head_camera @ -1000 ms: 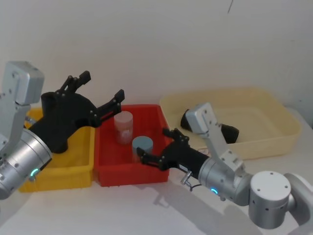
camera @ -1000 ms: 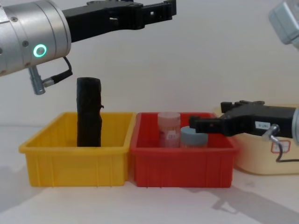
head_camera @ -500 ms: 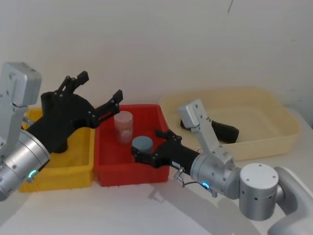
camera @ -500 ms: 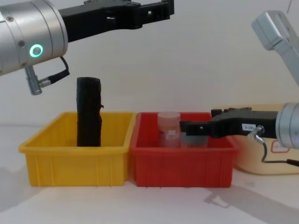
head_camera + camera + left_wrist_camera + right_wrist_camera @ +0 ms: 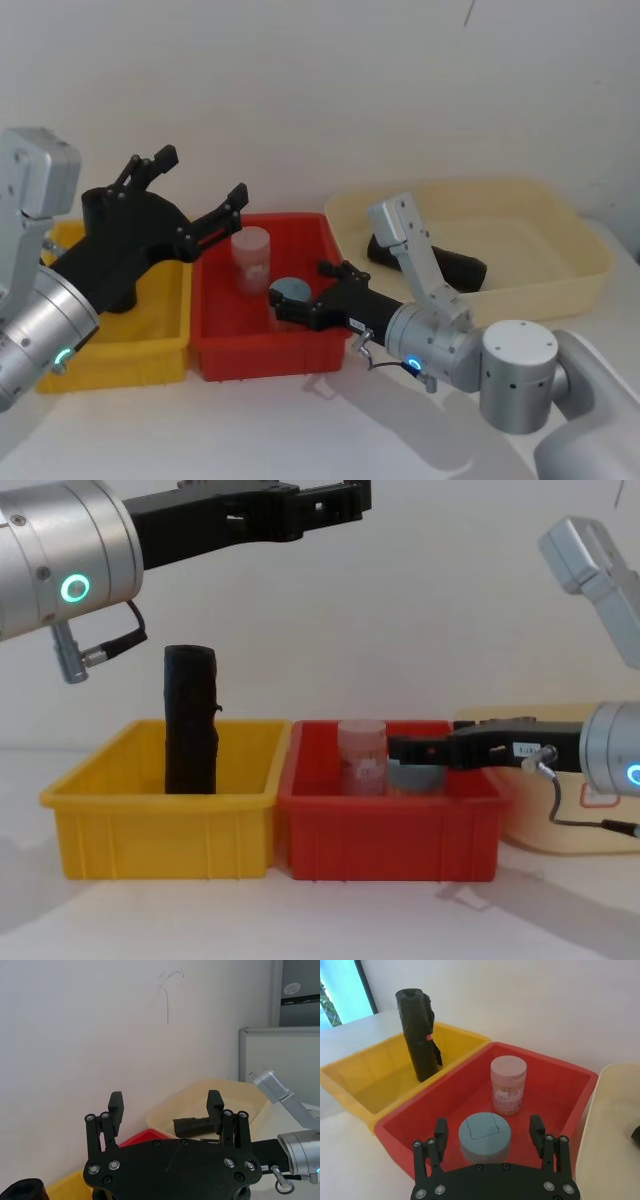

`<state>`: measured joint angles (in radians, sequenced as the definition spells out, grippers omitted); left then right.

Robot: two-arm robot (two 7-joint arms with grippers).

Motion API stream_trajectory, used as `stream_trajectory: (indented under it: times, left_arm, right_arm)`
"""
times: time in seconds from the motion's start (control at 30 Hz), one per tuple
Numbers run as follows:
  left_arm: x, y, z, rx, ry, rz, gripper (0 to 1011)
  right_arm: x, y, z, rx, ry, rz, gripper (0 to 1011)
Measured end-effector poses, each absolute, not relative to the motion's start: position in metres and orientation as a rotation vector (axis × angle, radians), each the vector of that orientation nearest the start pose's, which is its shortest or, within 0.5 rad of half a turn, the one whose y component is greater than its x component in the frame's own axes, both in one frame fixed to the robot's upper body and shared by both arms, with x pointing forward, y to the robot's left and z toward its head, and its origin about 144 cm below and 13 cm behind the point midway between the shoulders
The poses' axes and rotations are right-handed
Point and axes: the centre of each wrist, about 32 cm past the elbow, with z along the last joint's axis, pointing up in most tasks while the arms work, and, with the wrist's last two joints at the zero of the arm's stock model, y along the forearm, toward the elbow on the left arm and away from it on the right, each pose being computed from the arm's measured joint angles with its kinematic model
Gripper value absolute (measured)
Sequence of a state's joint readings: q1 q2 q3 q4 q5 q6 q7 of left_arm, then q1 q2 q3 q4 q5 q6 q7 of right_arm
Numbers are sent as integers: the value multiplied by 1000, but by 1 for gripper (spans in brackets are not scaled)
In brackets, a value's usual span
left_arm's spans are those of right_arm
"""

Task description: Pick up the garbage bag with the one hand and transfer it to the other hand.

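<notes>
The garbage bag (image 5: pixel 190 720), a black crinkly roll, stands upright in the yellow bin (image 5: pixel 160 825), taller than its wall, and shows again as the roll (image 5: pixel 417 1035) in the right wrist view. My left gripper (image 5: pixel 355 498), long and black on a green-ringed silver body, hangs open high above the bins, apart from the roll and holding nothing; its fingers (image 5: pixel 116 1102) are spread wide. My right gripper (image 5: pixel 300 292) is open low over the red bin (image 5: pixel 385 830), its fingers (image 5: pixel 440 1130) on either side of a grey-blue lidded jar (image 5: pixel 484 1135) without touching it.
A pink capped jar (image 5: pixel 508 1085) stands in the red bin behind the grey-blue one. A cream tub (image 5: pixel 560 290) at the right holds a second black roll (image 5: pixel 455 268) lying on its side. A white wall rises close behind the bins.
My right gripper has slid left and forward over the red bin, up to the grey-blue jar. The left gripper has barely shifted. The garbage bag has not moved.
</notes>
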<state>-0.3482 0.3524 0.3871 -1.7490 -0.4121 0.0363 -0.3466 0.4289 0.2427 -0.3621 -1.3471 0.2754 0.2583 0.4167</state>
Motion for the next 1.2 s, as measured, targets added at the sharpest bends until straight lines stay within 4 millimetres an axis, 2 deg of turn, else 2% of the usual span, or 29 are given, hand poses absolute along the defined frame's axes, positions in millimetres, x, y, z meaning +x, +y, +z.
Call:
stream_trajectory:
  times: [1.2]
  left_arm:
    - [506,196,1290,-199,-265,777,1002]
  right_arm:
    - [581,-205,1205,-209,92,-871,999]
